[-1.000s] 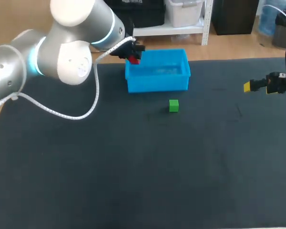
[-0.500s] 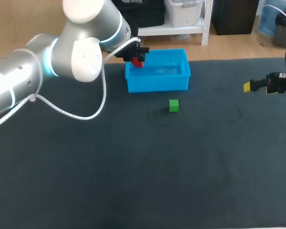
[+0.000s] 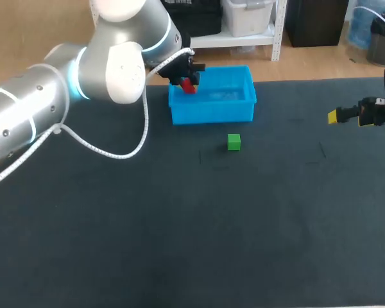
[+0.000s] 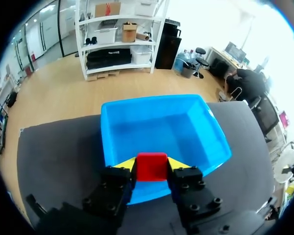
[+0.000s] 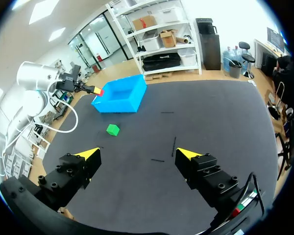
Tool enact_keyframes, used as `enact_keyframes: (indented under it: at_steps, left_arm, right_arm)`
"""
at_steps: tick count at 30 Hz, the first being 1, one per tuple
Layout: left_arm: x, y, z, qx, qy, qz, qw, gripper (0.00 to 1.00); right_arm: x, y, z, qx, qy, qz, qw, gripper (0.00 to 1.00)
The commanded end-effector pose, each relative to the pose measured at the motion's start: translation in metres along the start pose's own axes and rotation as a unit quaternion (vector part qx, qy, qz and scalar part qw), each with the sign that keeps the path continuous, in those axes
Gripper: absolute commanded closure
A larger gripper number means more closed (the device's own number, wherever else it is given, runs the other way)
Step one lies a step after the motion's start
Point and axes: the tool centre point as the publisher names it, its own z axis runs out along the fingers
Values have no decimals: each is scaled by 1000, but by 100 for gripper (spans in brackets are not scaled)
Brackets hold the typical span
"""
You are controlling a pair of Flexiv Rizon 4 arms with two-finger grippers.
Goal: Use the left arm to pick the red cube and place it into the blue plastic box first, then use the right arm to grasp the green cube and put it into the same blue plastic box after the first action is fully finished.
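- left gripper [image 4: 152,165] is clenched on the red cube [image 4: 152,169], holding it above the rim of the blue plastic box [image 4: 159,125].
- green cube [image 3: 234,142] sits on the table [image 3: 179,231], near the box's front wall.
- right gripper [image 5: 137,153] hangs released, fingers wide, well apart from both.

The open-topped blue plastic box [image 3: 212,106] at the far middle of the dark table [image 3: 179,224] can be entered only from above; its walls block the sides. Over its left end hangs the left gripper [image 4: 152,164], clamped on the red cube [image 4: 152,169], and the white left arm [image 3: 70,83] fills the far left. The small green cube [image 3: 234,142] stands apart, nearer than the box, with open table between it and the right gripper [image 5: 137,153].
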Motion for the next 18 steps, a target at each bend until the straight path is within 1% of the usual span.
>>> enact_keyframes:
  at_steps: [1,6,11,15,18]
  left_arm:
    - [-8,0,6,-3,9,0,1000,0]
    - [-10,-2,0,-1,7,3,1000,0]
    - [-7,-8,-21,14,-5,12,1000,0]
    - [5,-13,-44,17,-20,19,999,0]
    - [19,-14,-60,11,-31,23,999,0]
  right_arm:
    - [0,-1,0,-2,1,-1,1000,0]
    - [0,-1,0,-2,1,-1,1000,0]
    - [0,-1,0,-2,1,-1,1000,0]
    - [0,-1,0,-2,1,-1,1000,0]
    - [0,-1,0,-2,1,-1,1000,0]
